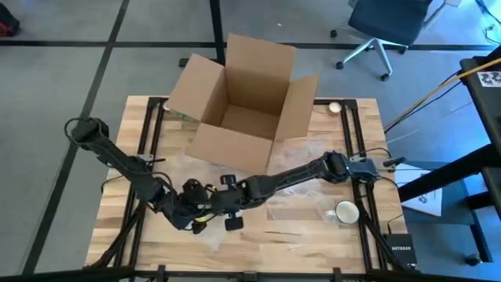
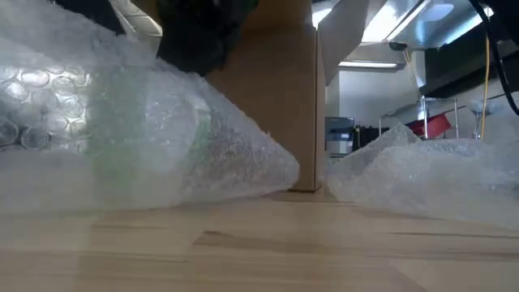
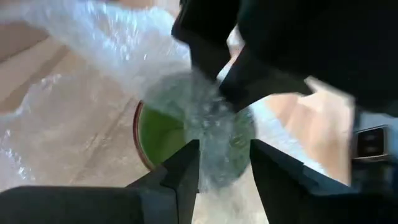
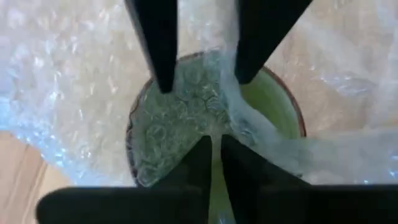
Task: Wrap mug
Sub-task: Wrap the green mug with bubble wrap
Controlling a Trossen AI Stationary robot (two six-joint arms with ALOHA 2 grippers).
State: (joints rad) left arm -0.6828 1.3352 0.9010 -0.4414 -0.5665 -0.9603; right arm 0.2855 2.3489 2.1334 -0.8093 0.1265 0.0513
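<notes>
Both fingers sets meet over green mug (image 4: 214, 127): right fingers (image 4: 216, 163) pinching bubble wrap (image 4: 68, 93), left fingers (image 3: 224, 168) spread.

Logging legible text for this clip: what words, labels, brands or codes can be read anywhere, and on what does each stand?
"NETGEAR": on the small black box at the table's right near corner, only just legible.
Black-and-white square code marker at the right edge: a pattern, no words.
White sheet on the floor: print too small to read.

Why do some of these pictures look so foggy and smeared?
Low view: bubble wrap right against the lens is out of focus. Left wrist view: the right gripper above the green mug is motion-blurred. High view: sharp, evenly lit cardboard box.
</notes>
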